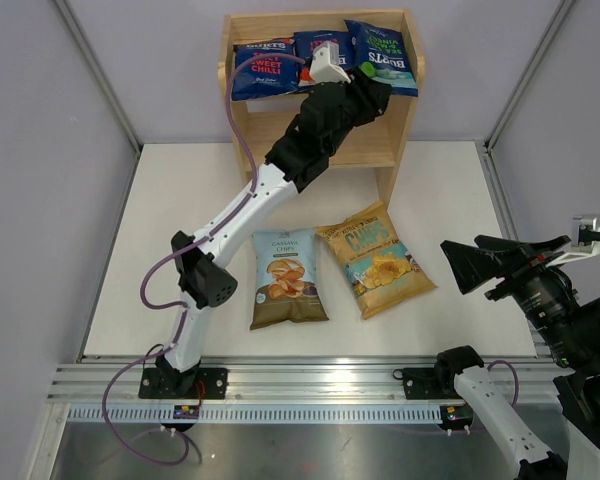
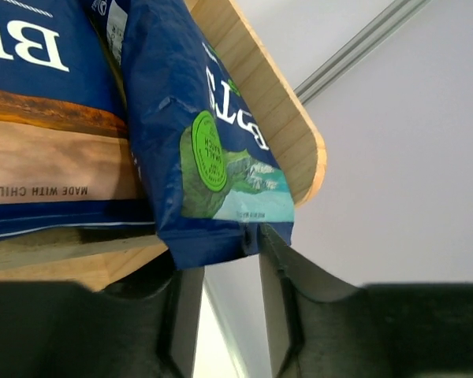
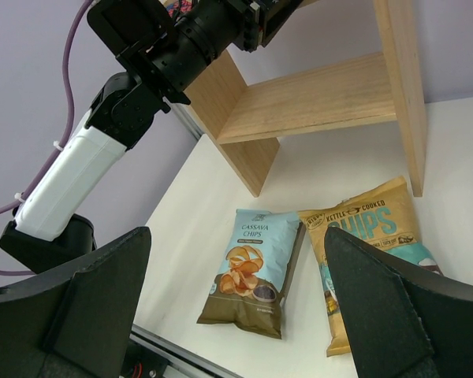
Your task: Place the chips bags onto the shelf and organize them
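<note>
Three blue bags shelved, two larger bags on table; left pincer parted, right pincer spread.

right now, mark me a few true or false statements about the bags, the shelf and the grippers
1. The green-marked bag lies on the top tier of the shelf. True.
2. The Cassava bag is on the lower tier. False: it lies on the table, beside the yellow bag.
3. The right gripper grips the yellow bag. False: it is open and holds nothing.
4. The left gripper is up at the green-marked bag's lower edge. True.
</note>
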`<action>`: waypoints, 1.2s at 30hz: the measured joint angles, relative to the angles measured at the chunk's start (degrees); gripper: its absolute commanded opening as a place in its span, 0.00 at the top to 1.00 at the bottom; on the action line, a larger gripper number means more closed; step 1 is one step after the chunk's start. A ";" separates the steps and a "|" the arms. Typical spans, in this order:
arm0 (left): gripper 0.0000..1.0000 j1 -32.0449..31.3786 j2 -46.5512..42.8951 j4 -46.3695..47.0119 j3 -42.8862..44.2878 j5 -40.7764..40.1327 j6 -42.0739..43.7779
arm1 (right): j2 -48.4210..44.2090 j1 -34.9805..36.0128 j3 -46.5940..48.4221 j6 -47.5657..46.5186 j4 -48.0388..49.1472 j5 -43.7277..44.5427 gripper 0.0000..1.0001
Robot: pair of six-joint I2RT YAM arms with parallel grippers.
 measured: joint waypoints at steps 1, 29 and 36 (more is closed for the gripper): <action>0.54 -0.04 -0.52 0.04 -0.74 0.22 0.17 | 0.00 0.00 0.00 0.00 0.00 0.07 0.01; 0.01 -4.22 -54.66 0.66 -58.10 2.01 17.62 | -0.81 0.00 -12.37 -0.76 4.63 0.81 0.01; 0.01 -1.60 -70.69 -2.47 -82.44 -2.71 17.75 | -0.79 0.00 -19.37 2.97 10.93 -4.07 0.01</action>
